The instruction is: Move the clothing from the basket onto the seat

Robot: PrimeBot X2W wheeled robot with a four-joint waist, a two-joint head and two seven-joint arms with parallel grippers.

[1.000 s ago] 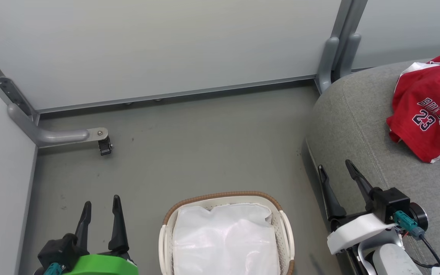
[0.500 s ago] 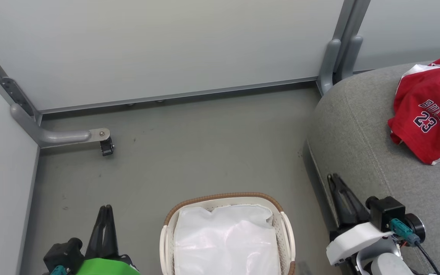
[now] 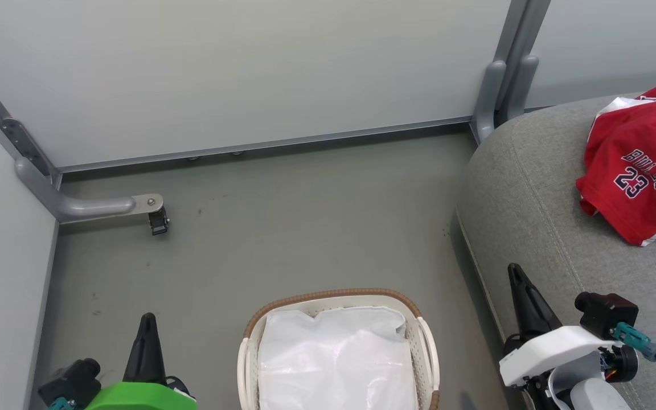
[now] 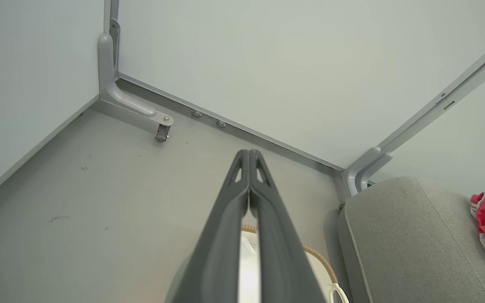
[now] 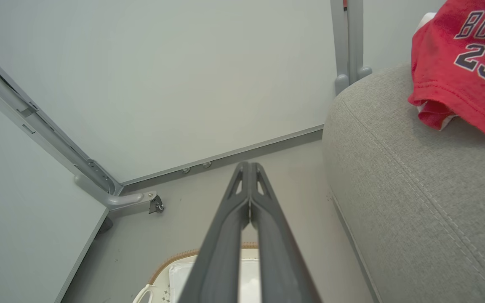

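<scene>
While parked with left tool (image 3: pixel 147 322) and right tool (image 3: pixel 515 272) both pinched shut, empty, could wrongly snag white liner sheet (image 3: pixel 336 364) from basket (image 3: pixel 328 295); Bulls jersey (image 3: pixel 635 182) already on seat (image 3: pixel 538 205).

Grey floor (image 3: pixel 305 228) bears the basket (image 3: pixel 328 295); seat (image 3: pixel 544 199) bears the clothing (image 3: pixel 635 188)

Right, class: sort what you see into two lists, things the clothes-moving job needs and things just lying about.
Job:
red Bulls 23 clothing
white laundry basket
grey sofa seat

Lying about:
white liner sheet in the basket
partition foot with caster
partition post
</scene>
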